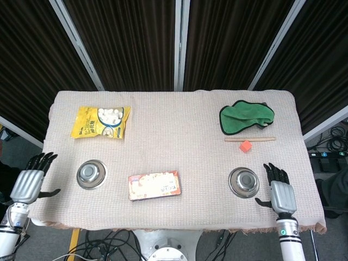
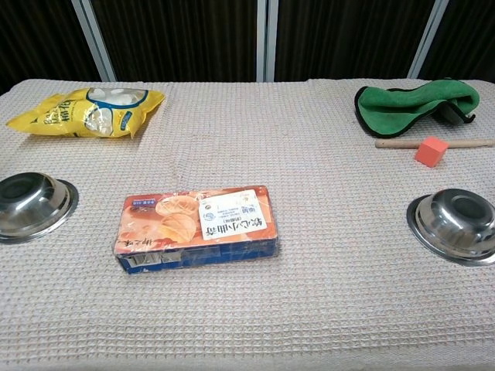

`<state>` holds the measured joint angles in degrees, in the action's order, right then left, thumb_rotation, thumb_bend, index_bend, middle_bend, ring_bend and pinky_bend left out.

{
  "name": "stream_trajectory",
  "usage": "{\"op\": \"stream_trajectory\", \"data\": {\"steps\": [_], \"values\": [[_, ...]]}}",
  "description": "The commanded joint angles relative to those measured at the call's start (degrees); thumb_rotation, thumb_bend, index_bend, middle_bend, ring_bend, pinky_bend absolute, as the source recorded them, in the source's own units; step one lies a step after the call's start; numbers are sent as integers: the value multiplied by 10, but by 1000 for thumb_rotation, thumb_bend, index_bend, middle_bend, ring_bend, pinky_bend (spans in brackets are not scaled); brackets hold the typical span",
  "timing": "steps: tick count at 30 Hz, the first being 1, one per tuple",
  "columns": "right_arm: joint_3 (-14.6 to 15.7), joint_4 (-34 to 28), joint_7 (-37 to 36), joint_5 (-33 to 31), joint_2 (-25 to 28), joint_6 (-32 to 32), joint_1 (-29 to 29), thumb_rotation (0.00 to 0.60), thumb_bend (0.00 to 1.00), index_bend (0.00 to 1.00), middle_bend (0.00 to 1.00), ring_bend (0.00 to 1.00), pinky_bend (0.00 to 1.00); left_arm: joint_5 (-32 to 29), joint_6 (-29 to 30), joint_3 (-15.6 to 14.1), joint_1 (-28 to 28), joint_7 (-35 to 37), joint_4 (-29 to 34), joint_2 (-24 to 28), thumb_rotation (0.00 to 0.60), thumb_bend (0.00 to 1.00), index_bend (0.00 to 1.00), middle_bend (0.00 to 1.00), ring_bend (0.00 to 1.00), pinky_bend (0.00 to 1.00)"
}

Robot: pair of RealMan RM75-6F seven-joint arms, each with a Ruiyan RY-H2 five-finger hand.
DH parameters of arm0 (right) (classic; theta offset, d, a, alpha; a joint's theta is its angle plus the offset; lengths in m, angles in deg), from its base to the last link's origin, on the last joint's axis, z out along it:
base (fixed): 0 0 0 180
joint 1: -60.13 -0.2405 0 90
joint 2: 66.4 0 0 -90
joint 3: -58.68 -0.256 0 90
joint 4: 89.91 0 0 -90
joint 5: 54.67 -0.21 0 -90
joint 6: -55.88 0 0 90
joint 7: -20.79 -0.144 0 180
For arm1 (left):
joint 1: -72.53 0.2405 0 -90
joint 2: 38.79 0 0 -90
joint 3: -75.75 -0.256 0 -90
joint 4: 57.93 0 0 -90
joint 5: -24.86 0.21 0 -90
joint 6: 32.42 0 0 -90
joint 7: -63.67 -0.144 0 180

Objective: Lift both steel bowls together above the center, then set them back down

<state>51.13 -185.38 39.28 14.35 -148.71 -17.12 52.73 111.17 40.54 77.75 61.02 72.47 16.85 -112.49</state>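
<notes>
Our left hand [image 1: 27, 184] open and empty, near the left steel bowl [image 1: 91, 174], our right hand [image 1: 281, 193] open and empty, just beside the right steel bowl [image 1: 243, 181], both bowls resting on the table [image 1: 174, 125]

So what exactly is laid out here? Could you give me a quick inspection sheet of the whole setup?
Surface: table covered with a beige woven cloth.
Job's things: left steel bowl and right steel bowl, both resting on the cloth, untouched.
Clutter: biscuit box between the bowls; yellow snack bag; green cloth; wooden stick; orange cube.
Hands: left hand open at the table's left edge; right hand open beside the right bowl.
Cables: black cables on the floor under the near edge.
Surroundings: dark curtains behind.
</notes>
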Motion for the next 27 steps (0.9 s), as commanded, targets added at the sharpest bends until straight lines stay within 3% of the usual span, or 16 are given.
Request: {"op": "stream_trajectory", "data": {"steps": [1,12,19,27], "values": [[-19,-10,22,-45,7,43,-30,600,0,0,0,0,0,6,-72,-5,-49,11,-1,-8,600,0,100,58,0,71],[-26,-11,84,-142,4,117,-95,600,5,0,0,0,0,1,-191,-28,-115,13,-27,-54,600,0,100,62,0,71],[-17,-17,120,-204,6,147,-130,600,11,0,0,0,0,8,-196,-35,-129,27,-53,-71,600,0,108,65,0,72],[-3,-14,133,-233,3,143,-151,600,26,0,0,0,7,15,-203,-39,-148,39,-60,-70,600,0,125,68,0,77]]}}
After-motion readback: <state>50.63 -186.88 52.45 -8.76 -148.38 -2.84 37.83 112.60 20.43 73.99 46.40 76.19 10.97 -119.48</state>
